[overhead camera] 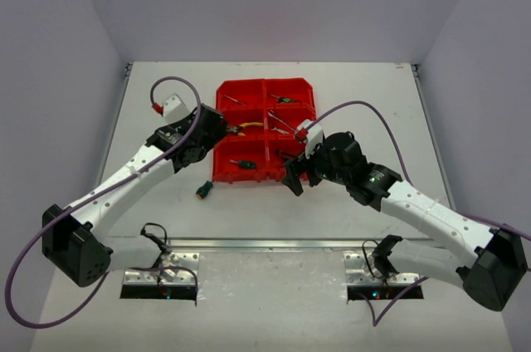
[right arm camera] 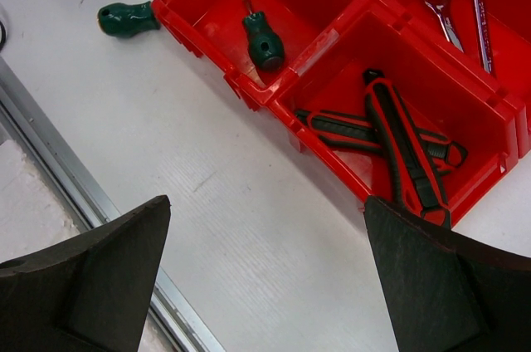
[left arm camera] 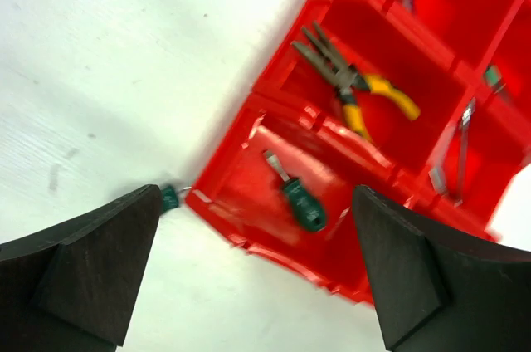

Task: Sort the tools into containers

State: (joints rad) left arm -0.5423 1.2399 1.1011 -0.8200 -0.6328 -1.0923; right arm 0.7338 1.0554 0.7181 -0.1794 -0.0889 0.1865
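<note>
The red containers block [overhead camera: 222, 176] stands mid-table. A green-handled screwdriver [left arm camera: 300, 200] lies loose in its near-left compartment, also in the right wrist view [right arm camera: 263, 41]. My left gripper [overhead camera: 209, 129] hovers open at the block's left edge, with nothing between its fingers [left arm camera: 91, 269]. A second green screwdriver [overhead camera: 203, 191] lies on the table just off the near-left corner. Yellow pliers [left arm camera: 365, 95] lie in the middle-left compartment, red-and-black utility knives in the near-right one, and silver wrenches [right arm camera: 465, 3] behind those. My right gripper [overhead camera: 294, 176] is open and empty over the table at the block's near edge.
A metal rail [right arm camera: 50, 153] runs along the table's near edge, close to the right gripper. White walls close in the table on the left, right and back. Purple cables loop over both arms.
</note>
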